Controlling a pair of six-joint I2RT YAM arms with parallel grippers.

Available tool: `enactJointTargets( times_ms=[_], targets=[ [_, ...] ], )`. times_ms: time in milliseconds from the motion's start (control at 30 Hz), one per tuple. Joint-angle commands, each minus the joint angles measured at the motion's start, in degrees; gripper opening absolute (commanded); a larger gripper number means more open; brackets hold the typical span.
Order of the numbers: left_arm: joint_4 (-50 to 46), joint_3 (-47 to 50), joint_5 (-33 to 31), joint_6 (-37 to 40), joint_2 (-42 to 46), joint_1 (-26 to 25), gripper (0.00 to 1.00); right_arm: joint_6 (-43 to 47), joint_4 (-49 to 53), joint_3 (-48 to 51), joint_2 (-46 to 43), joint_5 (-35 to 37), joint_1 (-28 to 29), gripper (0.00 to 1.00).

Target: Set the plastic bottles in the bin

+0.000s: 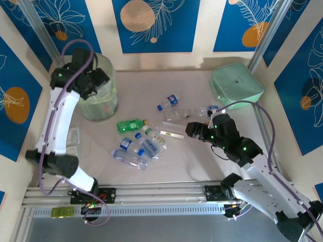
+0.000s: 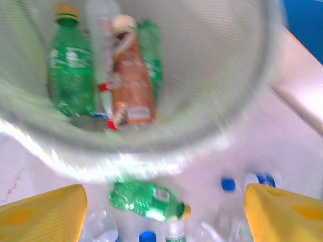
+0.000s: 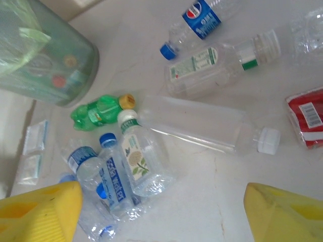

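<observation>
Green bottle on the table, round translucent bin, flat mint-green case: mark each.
Green plastic bottle (image 1: 130, 125), top external view, mid-body.
Round translucent bin (image 1: 101, 109), top external view, front wall.
Flat mint-green case (image 1: 236, 84), top external view, lid centre.

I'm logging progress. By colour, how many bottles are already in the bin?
Green bottles: 2
Brown-labelled bottle: 1
Clear bottle with red-and-white label: 1
Total visible in the bin: 4

You can make out the Pepsi globe on the blue label of the clear bottle lying farthest out. The near blue-labelled bottle seems to read "Water". The red label at right carries a barcode; other print is too small.
</observation>
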State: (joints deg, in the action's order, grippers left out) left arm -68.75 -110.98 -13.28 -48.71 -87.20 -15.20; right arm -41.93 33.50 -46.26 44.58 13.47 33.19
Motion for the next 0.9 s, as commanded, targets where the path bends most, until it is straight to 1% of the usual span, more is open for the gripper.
enactJointTargets(
  times_ms=[0,33,67,100,200,267,367,400,467,533,633,733,800,867],
  targets=[
    [6.89,7.34,-2.36,5.99,6.42,-4.65,0.80,-0.74,5.09,-3.19,3.45,2.11,-0.23,0.78],
    [10.45,11.48,0.27,7.35,8.85,-5.61,0.80,-1.65,6.00,-3.74,4.55,2.89,-0.27,0.76],
    [14.85,15.21,4.75,9.27,11.42,-6.03,0.80,-2.55,6.58,-3.93,5.25,3.49,-0.47,0.75],
    [20.21,20.96,9.31,10.43,14.54,-6.50,0.80,-4.09,7.49,-4.09,6.04,4.68,-0.72,0.74],
    [31.79,33.37,18.10,10.87,21.37,-7.54,0.79,-11.10,11.80,-5.11,8.39,9.51,-2.25,0.70],
    [38.22,38.80,26.52,12.67,23.85,-7.57,0.78,-16.24,15.00,-5.75,10.23,12.10,-3.84,0.68],
    [43.84,43.33,34.57,13.41,26.03,-7.82,0.75,-22.76,17.54,-5.92,13.03,11.21,-9.54,0.66],
    [44.55,44.17,36.05,13.48,26.43,-8.04,0.74,-24.43,17.44,-5.50,13.82,9.53,-12.22,0.66],
    [44.32,45.26,36.39,13.86,27.11,-8.30,0.74,-27.83,16.49,-4.22,15.13,6.36,-17.36,0.65],
    [45.50,47.28,37.06,14.77,28.22,-8.35,0.74,-29.04,12.82,-2.25,16.67,2.47,-22.56,0.61],
    [47.94,49.61,39.10,15.59,29.68,-8.35,0.75,-30.22,7.21,-0.37,20.05,-0.80,-27.56,0.61],
    [52.21,51.96,42.20,14.67,30.94,-8.35,0.77,-30.56,4.02,-2.16,26.43,-4.46,-30.36,0.64],
    [53.34,52.69,42.80,14.18,31.31,-8.36,0.78,-31.20,3.27,-4.40,31.27,-6.97,-31.70,0.68],
    [53.59,52.71,43.73,14.29,31.20,-8.35,0.78,-32.18,3.49,-6.81,35.43,-7.91,-32.20,0.71]
  ],
)
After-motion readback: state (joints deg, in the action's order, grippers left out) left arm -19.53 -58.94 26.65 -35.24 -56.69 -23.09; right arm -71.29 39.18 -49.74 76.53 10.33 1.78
